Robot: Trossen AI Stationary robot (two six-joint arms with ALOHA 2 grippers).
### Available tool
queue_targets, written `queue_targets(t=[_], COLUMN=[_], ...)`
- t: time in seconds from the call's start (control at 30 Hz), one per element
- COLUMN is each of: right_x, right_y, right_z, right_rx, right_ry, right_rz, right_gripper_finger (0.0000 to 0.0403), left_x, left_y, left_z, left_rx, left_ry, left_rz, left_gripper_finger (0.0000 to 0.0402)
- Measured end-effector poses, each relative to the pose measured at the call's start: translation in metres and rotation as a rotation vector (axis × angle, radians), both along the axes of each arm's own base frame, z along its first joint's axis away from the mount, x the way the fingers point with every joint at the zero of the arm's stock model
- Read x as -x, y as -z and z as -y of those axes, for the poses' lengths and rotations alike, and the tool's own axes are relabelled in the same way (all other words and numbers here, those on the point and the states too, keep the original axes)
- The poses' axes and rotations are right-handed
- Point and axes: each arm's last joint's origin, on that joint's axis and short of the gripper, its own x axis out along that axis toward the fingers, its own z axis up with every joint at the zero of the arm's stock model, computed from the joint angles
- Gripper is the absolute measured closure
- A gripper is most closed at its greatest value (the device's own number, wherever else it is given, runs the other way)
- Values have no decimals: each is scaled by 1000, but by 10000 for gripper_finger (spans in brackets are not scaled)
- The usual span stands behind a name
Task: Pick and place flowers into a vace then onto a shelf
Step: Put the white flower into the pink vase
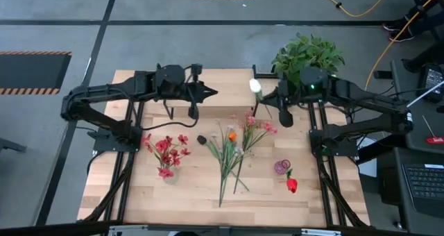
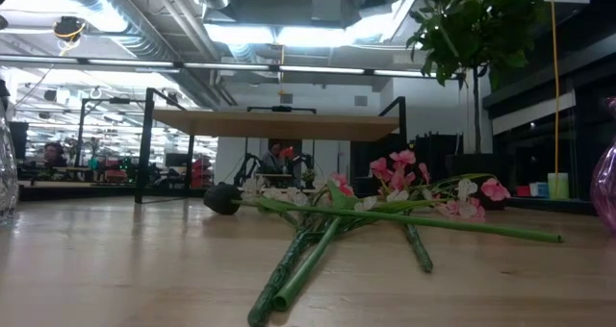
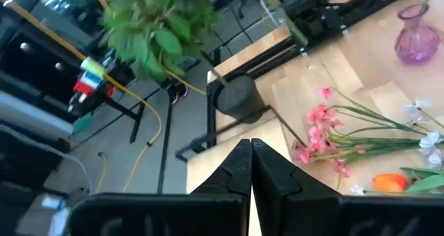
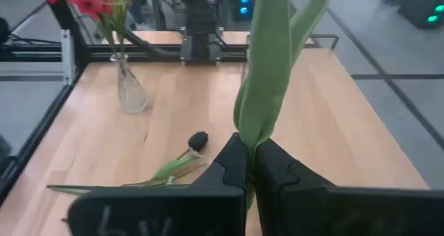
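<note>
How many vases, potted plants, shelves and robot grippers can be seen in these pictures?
Vases: 2, a clear vase and a purple vase
Potted plants: 1, the potted plant
Shelves: 1, the shelf
Grippers: 2, the left gripper, shut and empty, and the right gripper, holding a white flower
Total: 6

Both arms are built of dark, near-black links with rounded joint housings and a matte finish. In the high view the left arm [image 1: 111, 97] and the right arm [image 1: 361, 100] look alike: thick angular segments tapering toward the wrist, with thin black cables looping beside the links. A small green light glows on the right arm's wrist housing [image 1: 311, 87]. The left end effector [image 3: 250, 168] has two black, wedge-shaped fingers with flat inner faces that narrow to a point. The right end effector [image 4: 250, 172] has the same pair of dark tapered fingers, set on a broad black block.
</note>
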Motion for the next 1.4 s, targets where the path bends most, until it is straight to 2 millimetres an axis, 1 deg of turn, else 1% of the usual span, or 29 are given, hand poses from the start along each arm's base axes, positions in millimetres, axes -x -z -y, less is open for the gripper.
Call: queue_targets(t=[0.13,0.27,0.33,0.43,0.53,0.6,0.8,0.9,1.07,1.2,1.4], right_x=[13,27,32,38,41,44,53,63,76,85,99], right_y=[9,28,35,37,43,48,67,67,68,72,82], right_z=[-16,-32,-39,-52,-67,-76,-103,-112,-128,-138,-149], right_rx=[-8,-67,-80,-103,-79,-50,-45,-59,-60,-32,-38], right_ry=[14,26,45,14,-8,18,48,70,78,80,137], right_rz=[53,94,107,132,121,122,138,188,205,199,202], right_gripper_finger=[399,399,399,399,399,399,399,399,398,398,398], left_x=[21,38,44,50,51,51,50,50,50,50,50], left_y=[26,44,48,51,53,55,63,66,67,67,67], left_z=[2,7,10,14,16,18,20,20,20,20,20], left_rx=[46,84,101,139,180,192,197,197,228,245,246], left_ry=[-18,-29,-28,-26,-30,-27,-18,-19,-29,-35,-35], left_rz=[64,142,177,215,224,219,191,186,191,196,196], left_gripper_finger=[400,400,399,400,401,400,400,400,400,399,400])
